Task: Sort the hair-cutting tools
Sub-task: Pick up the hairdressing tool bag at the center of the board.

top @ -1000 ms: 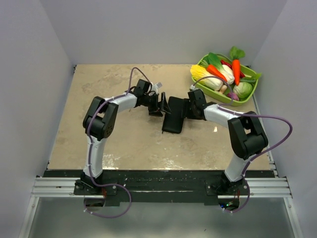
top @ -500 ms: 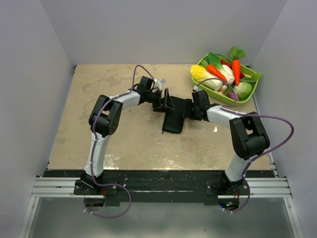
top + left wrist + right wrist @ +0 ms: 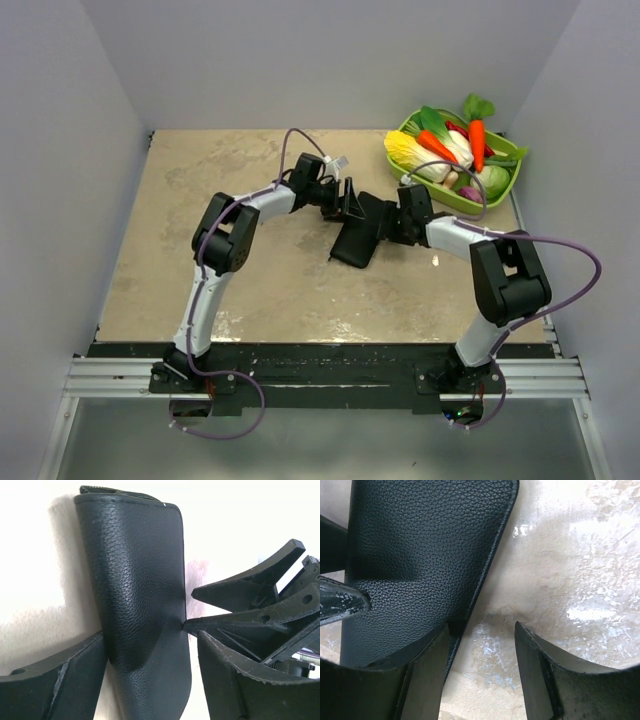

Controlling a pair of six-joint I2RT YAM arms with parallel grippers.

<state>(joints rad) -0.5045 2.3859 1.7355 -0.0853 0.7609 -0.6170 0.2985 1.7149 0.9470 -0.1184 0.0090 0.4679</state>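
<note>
Case (image 3: pixel 357 232) lies flat. My left gripper (image 3: pixel 150 640) is spread around its end, my right gripper (image 3: pixel 481 630) spread over its edge, maybe to open it.

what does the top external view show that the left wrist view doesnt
Only top external: the green basket of toy vegetables in the table's far right corner, and both arms whole. Only left wrist: the pebbled grain of the black case and its zipper edge, with a tip of the right fingers touching its side. Both: the case between the left fingers, the right fingers opposite.
</note>
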